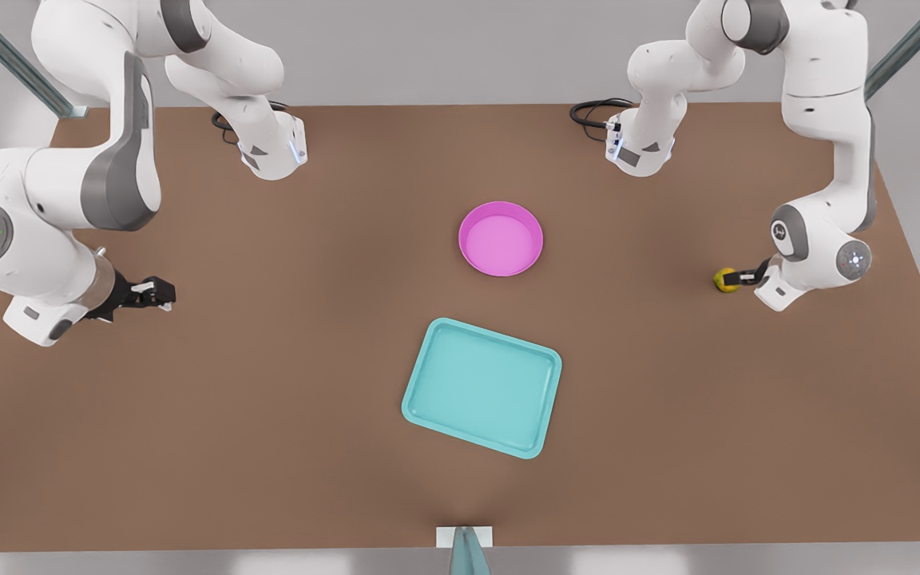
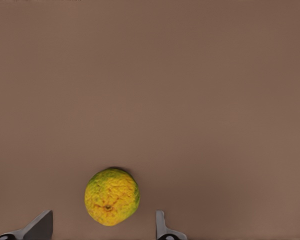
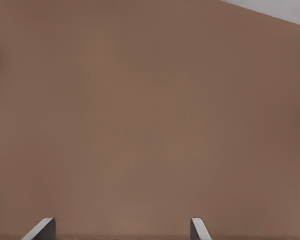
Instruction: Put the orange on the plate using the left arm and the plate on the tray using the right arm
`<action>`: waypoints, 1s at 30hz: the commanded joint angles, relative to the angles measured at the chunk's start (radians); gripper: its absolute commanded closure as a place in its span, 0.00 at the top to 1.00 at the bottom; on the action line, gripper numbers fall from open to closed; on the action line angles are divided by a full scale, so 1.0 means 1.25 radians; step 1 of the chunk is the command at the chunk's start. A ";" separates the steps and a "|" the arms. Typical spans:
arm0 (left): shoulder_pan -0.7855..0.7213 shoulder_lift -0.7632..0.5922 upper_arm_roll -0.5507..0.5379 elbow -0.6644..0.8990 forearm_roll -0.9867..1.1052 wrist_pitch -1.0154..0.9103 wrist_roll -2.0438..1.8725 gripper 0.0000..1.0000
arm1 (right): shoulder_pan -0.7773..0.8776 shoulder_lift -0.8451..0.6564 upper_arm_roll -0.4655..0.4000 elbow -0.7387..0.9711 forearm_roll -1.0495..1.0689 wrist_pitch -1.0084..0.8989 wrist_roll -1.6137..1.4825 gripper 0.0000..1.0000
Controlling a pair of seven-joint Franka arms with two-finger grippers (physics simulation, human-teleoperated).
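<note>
I see my left hand (image 1: 735,278) at the front view's right, its spread fingers (image 2: 162,227) above the orange (image 2: 112,196) on the tabletop (image 1: 268,415) without gripping it. My right hand (image 1: 158,294) waits spread and empty at the front view's left, well apart from the pink plate (image 1: 501,239) and from the teal tray (image 1: 481,387) just nearer the camera.

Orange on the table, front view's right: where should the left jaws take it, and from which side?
Grip the small, rough-skinned yellow-orange fruit across its widest middle, coming straight down from above. It is round and sits free on the brown table, so any pair of opposite sides probably serves. The left gripper is already open with the fruit below its fingers. The right gripper waits open at the front view's left.
</note>
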 commanded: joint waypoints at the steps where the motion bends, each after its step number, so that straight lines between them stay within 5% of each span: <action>1: -0.002 0.004 0.000 -0.009 0.006 0.078 0.315 1.00 | 0.000 0.004 0.000 0.000 0.001 0.000 -0.013 1.00; 30: -0.014 0.107 0.000 -0.024 0.004 0.090 0.287 1.00 | -0.001 0.037 -0.002 -0.001 0.008 -0.002 -0.014 1.00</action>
